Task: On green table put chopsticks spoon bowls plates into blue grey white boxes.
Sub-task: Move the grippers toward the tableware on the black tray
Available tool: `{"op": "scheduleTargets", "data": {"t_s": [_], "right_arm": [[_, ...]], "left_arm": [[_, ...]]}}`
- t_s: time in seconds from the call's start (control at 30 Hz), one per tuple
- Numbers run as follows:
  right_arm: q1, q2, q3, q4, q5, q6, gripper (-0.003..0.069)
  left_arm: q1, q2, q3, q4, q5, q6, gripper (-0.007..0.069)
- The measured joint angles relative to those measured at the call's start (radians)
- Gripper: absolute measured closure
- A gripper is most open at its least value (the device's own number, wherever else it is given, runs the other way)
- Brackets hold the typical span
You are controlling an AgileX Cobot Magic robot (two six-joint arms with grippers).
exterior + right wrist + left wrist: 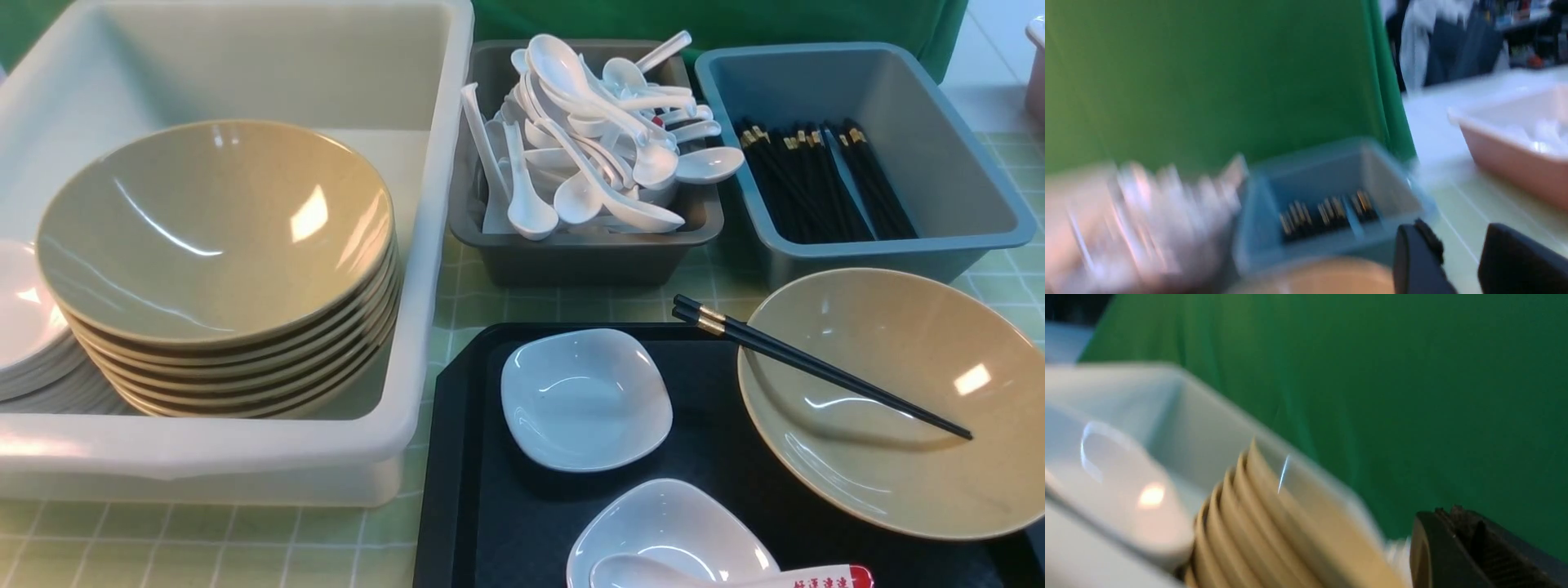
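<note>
On the black tray [522, 523] lie a tan bowl [898, 457] with a pair of chopsticks [816, 367] across its rim, two white plates [584, 400] [669, 531], and the red-patched spoon [735, 576] on the nearer plate. The white box [441, 204] holds stacked bowls [212, 229] and plates [24, 327]. Spoons fill the grey box [571, 253], and chopsticks [816, 180] lie in the blue box [963, 163]. Neither gripper shows in the front view. My left gripper [1447, 512] is shut and empty in front of the white box. My right gripper [1457, 230] is open and empty well short of the blue box [1331, 179].
The green table [204, 547] shows in front of the white box and between the boxes. A pink tub [1515, 155] stands on another surface to the right. A green curtain hangs behind the boxes.
</note>
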Motion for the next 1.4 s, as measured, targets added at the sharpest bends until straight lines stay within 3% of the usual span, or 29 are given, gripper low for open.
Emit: {"op": "scheduleTargets", "data": {"t_s": [0.1,0.27,0.43,0.5,0.67,0.77,0.87,1.03,1.13,1.17,1.2,1.23,1.33,1.4], "right_arm": [[0.000,0.000,0.000,0.002,-0.138,0.096,0.0424],[0.000,0.007,-0.111,0.007,-0.129,0.164,0.0424],[0.000,0.183,-0.463,0.007,-0.039,0.127,0.0424],[0.000,0.283,-0.618,0.007,0.065,0.063,0.0424],[0.000,0.529,-0.890,0.005,0.429,-0.280,0.0424],[0.000,0.620,-0.919,0.004,0.536,-0.427,0.0424],[0.000,0.701,-0.921,0.004,0.632,-0.476,0.0424],[0.000,0.851,-0.921,0.085,0.793,-0.647,0.0424],[0.000,0.977,-0.924,0.313,0.941,-0.954,0.0424],[0.000,0.985,-0.924,0.326,0.950,-0.975,0.0424],[0.001,1.048,-0.924,0.421,1.014,-1.150,0.0424],[0.001,1.085,-0.924,0.469,1.044,-1.217,0.0423],[0.027,1.180,-0.924,0.533,1.061,-1.412,0.0409],[0.044,1.205,-0.924,0.539,1.060,-1.468,0.0398]], "left_arm": [[0.000,0.000,-0.014,-0.015,-0.097,-0.045,0.0626],[0.000,0.012,-0.171,0.018,-0.099,-0.065,0.0626],[0.000,0.215,-0.500,0.116,0.051,-0.067,0.0626],[0.000,0.333,-0.673,0.171,0.223,-0.067,0.0626],[0.000,0.636,-0.940,0.329,0.647,-0.005,0.0626],[0.000,0.735,-0.976,0.378,0.753,0.020,0.0626],[-0.013,0.806,-0.978,0.344,0.801,0.036,0.0626],[-0.163,0.895,-0.977,0.140,0.842,0.239,0.0626],[-0.292,0.950,-0.977,-0.039,0.844,0.435,0.0626],[-0.299,0.953,-0.977,-0.061,0.844,0.445,0.0626],[-0.351,0.979,-0.977,-0.148,0.844,0.525,0.0626],[-0.374,0.992,-0.977,-0.179,0.844,0.561,0.0626],[-0.446,1.037,-0.977,-0.327,0.843,0.678,0.0626],[-0.463,1.051,-0.977,-0.358,0.842,0.716,0.0626]]}}
